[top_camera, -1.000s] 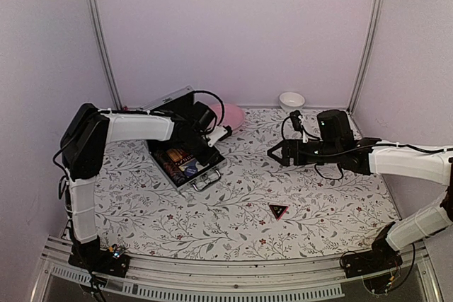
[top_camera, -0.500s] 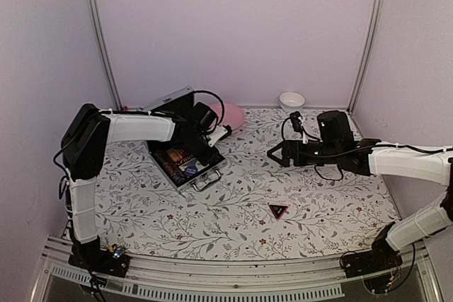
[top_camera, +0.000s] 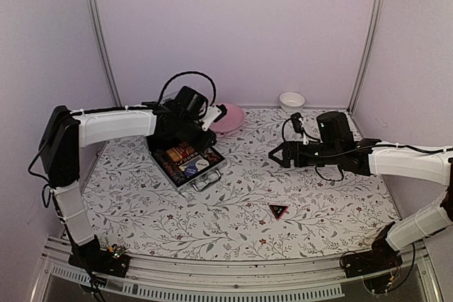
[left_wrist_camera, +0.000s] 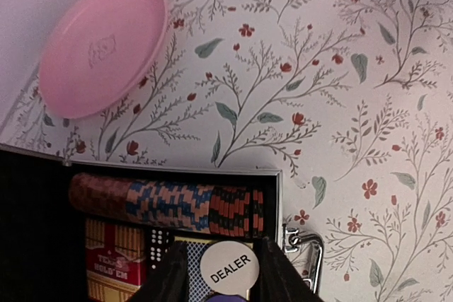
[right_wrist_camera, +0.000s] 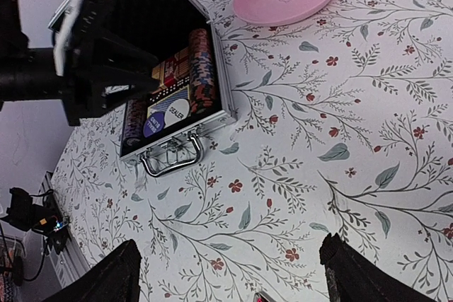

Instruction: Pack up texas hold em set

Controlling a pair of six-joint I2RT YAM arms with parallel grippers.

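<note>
The silver case (top_camera: 190, 165) of the texas hold em set lies open at the left rear, lid (right_wrist_camera: 141, 5) raised and metal handle (right_wrist_camera: 172, 163) facing the near side. Inside are a row of chips (left_wrist_camera: 170, 204), a red card deck (left_wrist_camera: 113, 263), dice (left_wrist_camera: 157, 249) and a white DEALER button (left_wrist_camera: 227, 265). My left gripper (left_wrist_camera: 222, 247) hovers over the case (left_wrist_camera: 279, 196), jaws apart either side of the button, which lies loose below. My right gripper (top_camera: 274, 153) stands wide open and empty above the table's middle. The black-and-red triangle (top_camera: 278, 211) lies on the cloth nearer the front.
A pink plate (top_camera: 229, 117) rests behind the case by the back wall, and a small white bowl (top_camera: 291, 100) stands at the back right. The left arm (right_wrist_camera: 64, 76) reaches over the case's lid. Flowered cloth (top_camera: 233, 196) covers the table.
My left gripper has gone from shut to open and risen from inside the case, the arm swinging up and back. The right arm has not moved.
</note>
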